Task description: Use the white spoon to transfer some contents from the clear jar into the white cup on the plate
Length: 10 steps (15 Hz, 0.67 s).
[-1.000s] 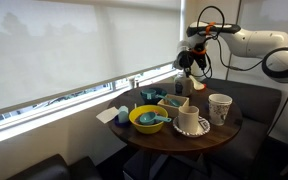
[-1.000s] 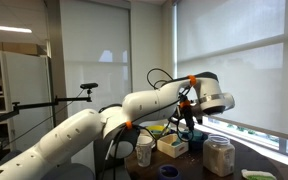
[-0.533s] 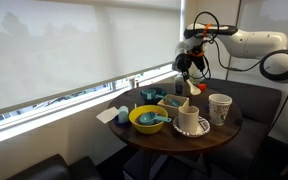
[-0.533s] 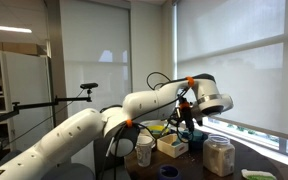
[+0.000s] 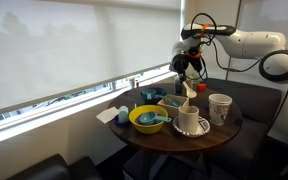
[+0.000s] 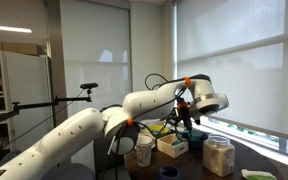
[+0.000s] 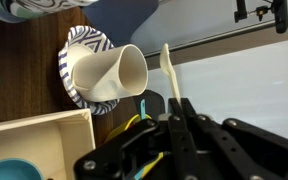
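**Window-side table (image 7: 14,100), mid-transfer**

Eases the gripper (image 5: 188,74) a touch lower and toward the blinds (image 5: 74,50) than a second ago. Leaves the clear jar (image 6: 219,155) off to one side, the plate (image 5: 198,133) and its white cup (image 5: 189,118) near below. Holds the white spoon (image 7: 166,70) pinched in narrow jaws. Looks like lining up a dip or pour; load impossible to tell.

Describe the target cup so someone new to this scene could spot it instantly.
On the round dark table below the window, look between the yellow bowl and the taller patterned cup. The white cup is squat and plain, and it alone stands on a plate.
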Tool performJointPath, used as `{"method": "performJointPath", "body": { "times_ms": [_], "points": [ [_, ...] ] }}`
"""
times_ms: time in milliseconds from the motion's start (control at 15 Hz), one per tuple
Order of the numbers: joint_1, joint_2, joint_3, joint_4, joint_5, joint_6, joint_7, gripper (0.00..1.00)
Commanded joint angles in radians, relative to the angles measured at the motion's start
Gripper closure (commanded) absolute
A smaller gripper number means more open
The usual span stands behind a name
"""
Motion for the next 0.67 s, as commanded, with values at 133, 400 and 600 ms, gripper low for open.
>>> {"method": "performJointPath", "body": {
  "times_ms": [133, 400, 600],
  "points": [
    [0.034, -0.005, -0.017, 0.021, -0.055, 0.03, -0.032, 0.99],
    [0.043, -0.008, -0.018, 0.021, -0.094, 0.035, -0.07, 0.99],
    [0.048, -0.015, -0.018, 0.024, -0.124, 0.044, -0.098, 0.99]
  ]
}}
